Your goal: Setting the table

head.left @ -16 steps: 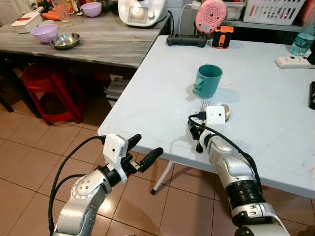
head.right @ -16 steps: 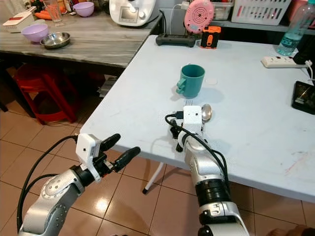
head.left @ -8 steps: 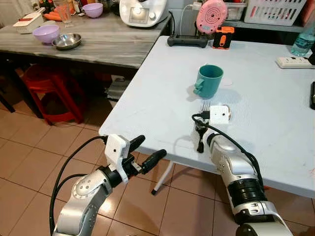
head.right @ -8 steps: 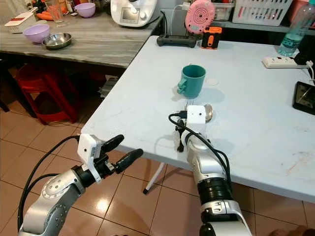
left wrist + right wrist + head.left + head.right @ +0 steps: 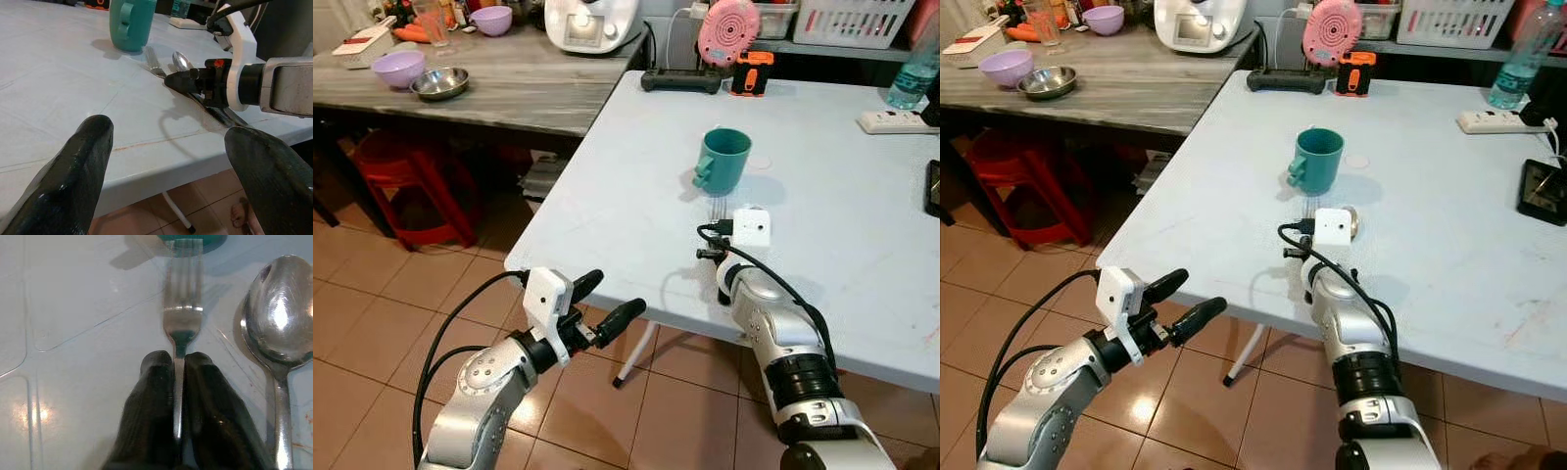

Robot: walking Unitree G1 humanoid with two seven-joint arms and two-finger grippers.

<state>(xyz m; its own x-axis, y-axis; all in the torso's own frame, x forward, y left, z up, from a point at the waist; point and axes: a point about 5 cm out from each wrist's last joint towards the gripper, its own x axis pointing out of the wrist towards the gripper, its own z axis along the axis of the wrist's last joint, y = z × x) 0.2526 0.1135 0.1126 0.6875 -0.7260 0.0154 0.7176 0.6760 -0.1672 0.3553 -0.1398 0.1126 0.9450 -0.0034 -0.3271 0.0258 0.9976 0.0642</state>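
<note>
Right pincer [image 5: 177, 382] low over the white counter [image 5: 626, 186], black fingers [image 5: 151, 401] pressed together on the thin handle of the fork [image 5: 182, 308], clamping it from both sides. Fork lying flat on the counter, tines toward the teal mug [image 5: 724, 162] and reaching just short of its base. Spoon [image 5: 276, 313] flat just beside the fork, bowl up, roughly parallel to it, apart from the fingers. In the left wrist view, fork [image 5: 154, 61] and spoon [image 5: 182, 61] side by side between the mug [image 5: 129, 24] and the counter's near edge, right pincer [image 5: 178, 81] lying over their handles.

Left pincer [image 5: 597, 304] held off the counter's near corner, above the tiled floor [image 5: 372, 313], fingers [image 5: 63, 176] spread wide, gripping nothing.

Farther back: grey wooden counter [image 5: 519, 83] carrying a purple bowl [image 5: 398, 69] and a steel bowl [image 5: 440, 82]; red stool [image 5: 406, 181] beneath it
</note>
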